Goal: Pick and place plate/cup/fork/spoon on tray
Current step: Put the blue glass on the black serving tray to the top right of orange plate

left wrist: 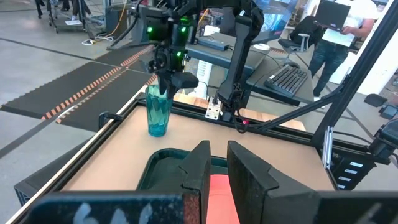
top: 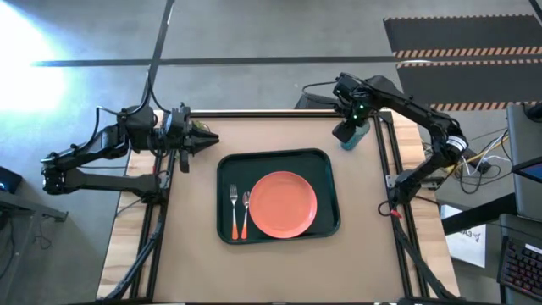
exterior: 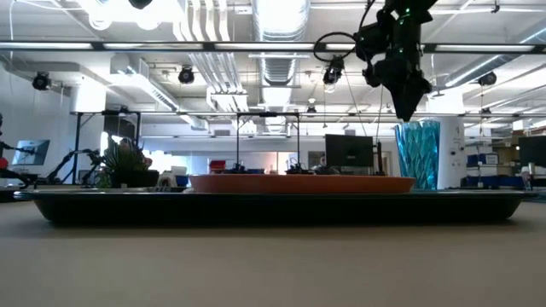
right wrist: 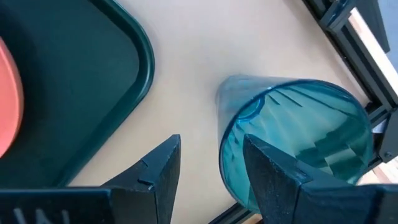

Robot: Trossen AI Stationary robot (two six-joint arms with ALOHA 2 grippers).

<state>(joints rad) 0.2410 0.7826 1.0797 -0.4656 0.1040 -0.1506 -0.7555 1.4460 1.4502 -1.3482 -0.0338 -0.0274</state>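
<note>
on the counter's far right corner the cup (top: 352, 135) waits outside the tray (top: 326, 222), right gripper (top: 345, 132) above it, jaws part open and empty, ready to grab.

bench (top: 279, 271) — bare tan top | striped floor mat (top: 461, 38) — beyond the far edge | keyboard (left wrist: 291, 76) — on a desk behind | person (left wrist: 336, 28) — standing, holding a laptop | plant (exterior: 126, 164) — in the room

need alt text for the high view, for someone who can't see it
Overhead: a dark tray holds an orange plate, fork and spoon. The right gripper, fingers open, hangs over a teal cup outside the tray; the left gripper waits aside.
</note>
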